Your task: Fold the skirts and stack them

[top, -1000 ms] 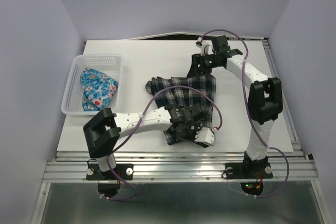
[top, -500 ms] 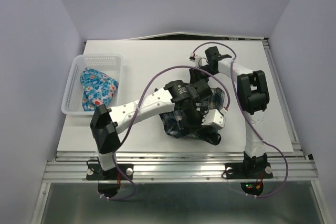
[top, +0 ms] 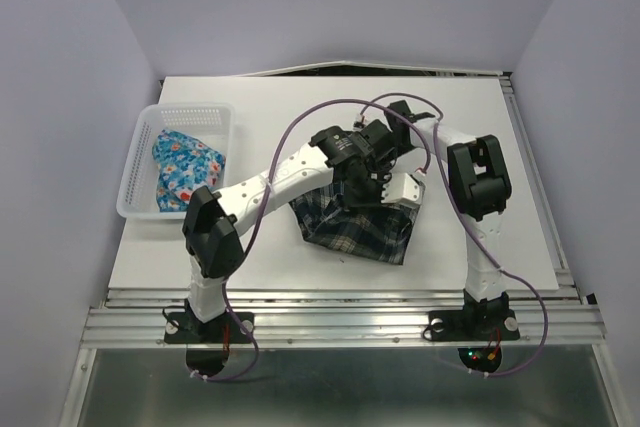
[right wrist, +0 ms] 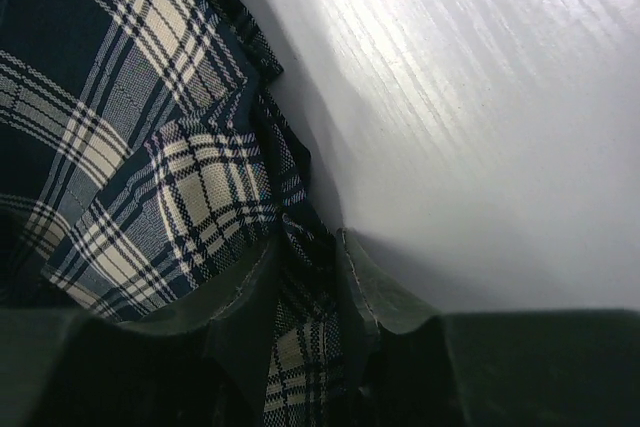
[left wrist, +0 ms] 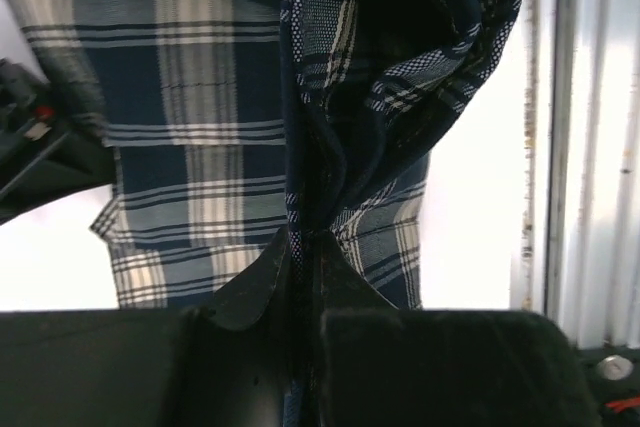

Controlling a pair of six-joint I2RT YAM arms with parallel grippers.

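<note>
Lying bunched in the middle of the surface [top: 270, 107], the plaid skirt [top: 355, 232] is dark navy crossed with white and pale lines, with its near part spread flat and its far edge gathered under both arms. Only the top view shows the floral skirt [top: 185, 172], bright blue with red and white flowers, crumpled in the white basket [top: 140, 162] at the left. The left wrist view shows the left gripper [left wrist: 303, 247] clenched on a tall fold of plaid rising from between its fingers. The right wrist view shows the right gripper [right wrist: 305, 247] grasping the plaid skirt's edge, close to the surface.
</note>
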